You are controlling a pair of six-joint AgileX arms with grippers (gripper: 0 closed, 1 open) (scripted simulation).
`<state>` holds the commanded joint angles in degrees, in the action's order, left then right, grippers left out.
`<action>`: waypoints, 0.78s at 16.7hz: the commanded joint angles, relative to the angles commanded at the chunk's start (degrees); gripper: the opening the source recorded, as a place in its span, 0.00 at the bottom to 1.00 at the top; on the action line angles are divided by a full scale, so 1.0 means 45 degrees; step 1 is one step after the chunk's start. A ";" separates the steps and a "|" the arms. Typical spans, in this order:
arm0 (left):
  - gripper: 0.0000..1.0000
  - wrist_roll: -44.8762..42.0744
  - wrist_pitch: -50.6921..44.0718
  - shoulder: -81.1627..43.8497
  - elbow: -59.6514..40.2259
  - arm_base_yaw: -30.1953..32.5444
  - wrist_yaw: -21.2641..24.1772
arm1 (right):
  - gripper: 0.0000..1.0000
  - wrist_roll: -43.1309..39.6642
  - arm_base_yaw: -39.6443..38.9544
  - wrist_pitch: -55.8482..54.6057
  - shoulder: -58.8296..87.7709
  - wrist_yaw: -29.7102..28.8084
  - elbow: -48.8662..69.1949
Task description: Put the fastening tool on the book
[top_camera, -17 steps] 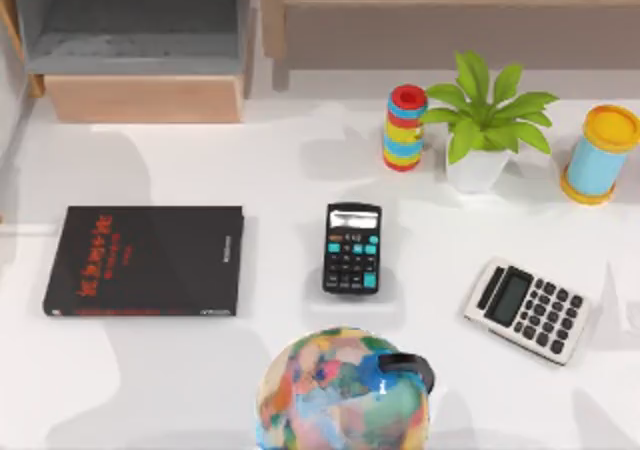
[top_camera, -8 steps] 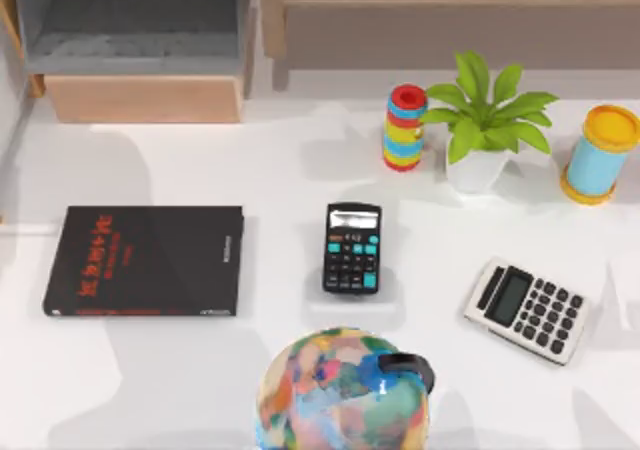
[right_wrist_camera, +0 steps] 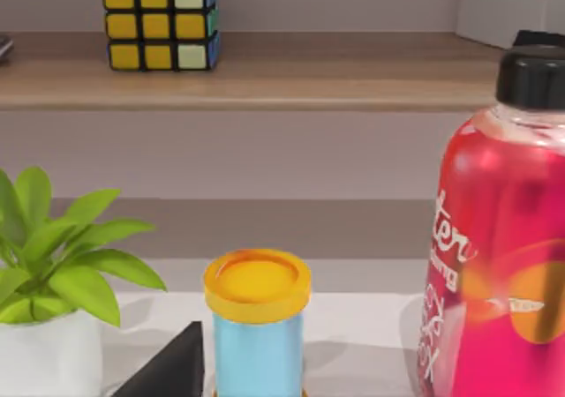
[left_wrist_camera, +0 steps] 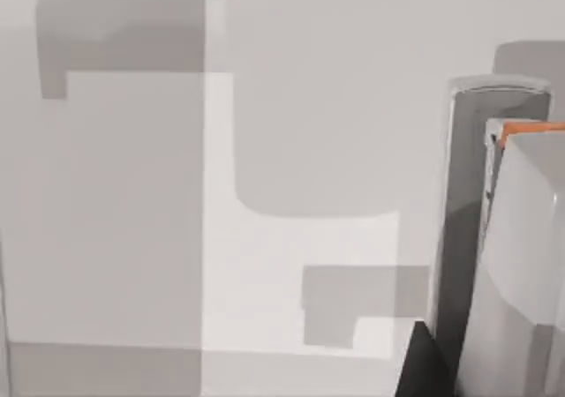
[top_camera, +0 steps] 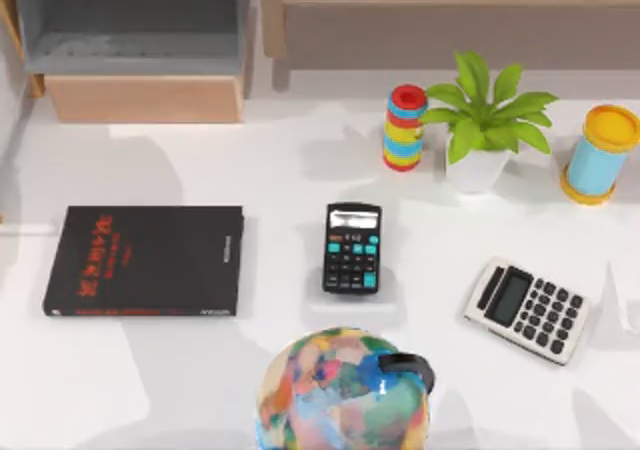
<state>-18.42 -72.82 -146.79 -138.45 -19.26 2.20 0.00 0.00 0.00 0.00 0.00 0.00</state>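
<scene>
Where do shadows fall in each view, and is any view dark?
Top view: evenly lit, with soft grey patches on the table and a faint shadow beside the book. Left wrist view: hard-edged, blocky shadows across the table. Right wrist view: bright, with a soft shadow by the can. None is dark.

Table (top_camera: 280, 170): white, carrying everything I see from above.
Left side: black book (top_camera: 145, 260), flat.
Centre: black calculator (top_camera: 352, 248); globe (top_camera: 345, 390) nearer me.
Right: grey-white calculator (top_camera: 527, 310), potted plant (top_camera: 483, 125), striped cylinder (top_camera: 404, 128), blue-yellow canister (top_camera: 600, 155).
</scene>
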 joint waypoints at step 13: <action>0.00 0.2141 0.1051 0.7170 0.5665 0.1385 0.0274 | 1.00 0.0000 0.0000 0.0000 0.0000 0.0000 0.0000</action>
<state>-8.78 -68.09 -114.52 -112.95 -13.02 3.43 0.00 0.00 0.00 0.00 0.00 0.00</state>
